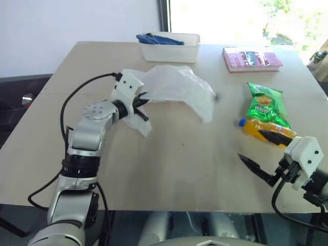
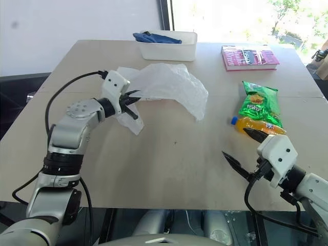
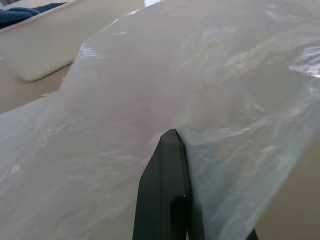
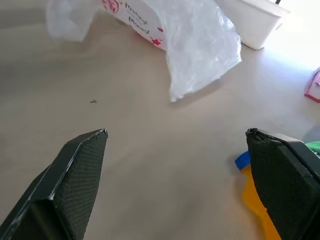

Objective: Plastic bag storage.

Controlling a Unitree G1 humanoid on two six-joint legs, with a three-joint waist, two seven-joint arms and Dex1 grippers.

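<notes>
Table point(image 1: 169, 169) first – the plastic bag point(image 1: 177, 87) is draped mid-table, near the white tray point(image 1: 171, 48), one edge lifted. Left gripper point(image 1: 141, 105) is pinched tight on that film; right gripper point(image 1: 259, 154) hovers, fingers wide apart, beside the orange bottle point(image 1: 266, 130).

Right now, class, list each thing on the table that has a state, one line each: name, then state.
Plastic bag: crumpled, one edge lifted off the table.
Left tool: shut on the plastic bag.
Right tool: open, holding nothing.
Tray: open-topped, blue cloth inside.
Book: closed, flat.
Chip packet: lying flat.
Orange bottle: on its side.
</notes>
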